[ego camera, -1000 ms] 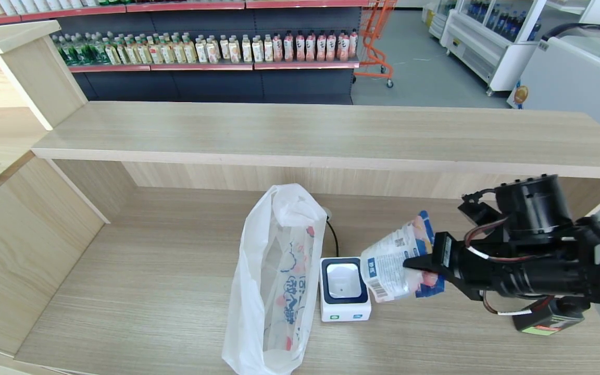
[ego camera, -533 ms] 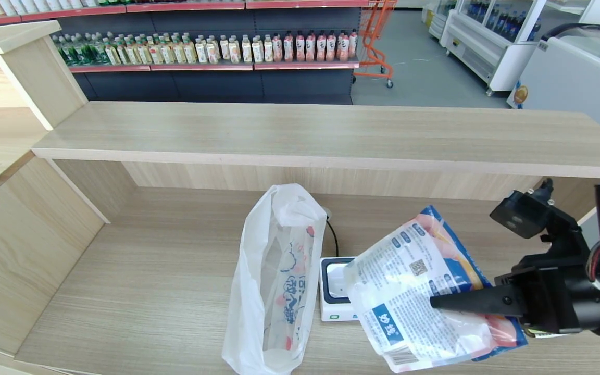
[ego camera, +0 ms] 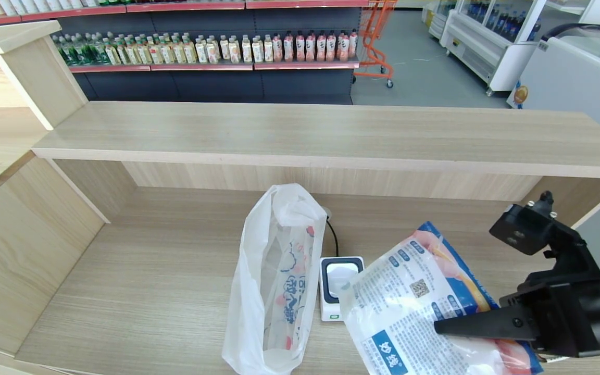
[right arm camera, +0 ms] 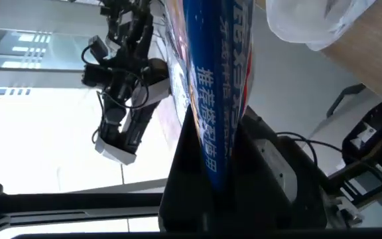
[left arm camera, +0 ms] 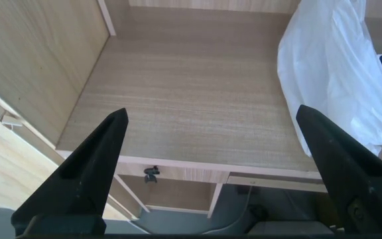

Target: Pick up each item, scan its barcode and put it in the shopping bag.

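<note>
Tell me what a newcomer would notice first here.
The big printed pouch, clamped in the right gripper at the lower right of the head view, partly hiding the scanner. Next, the white shopping bag standing upright on the counter, just left of the scanner.

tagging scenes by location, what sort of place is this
Most likely a shop checkout: a barcode scanner on a wooden counter, shelves of bottled drinks behind, and display freezers.
</note>
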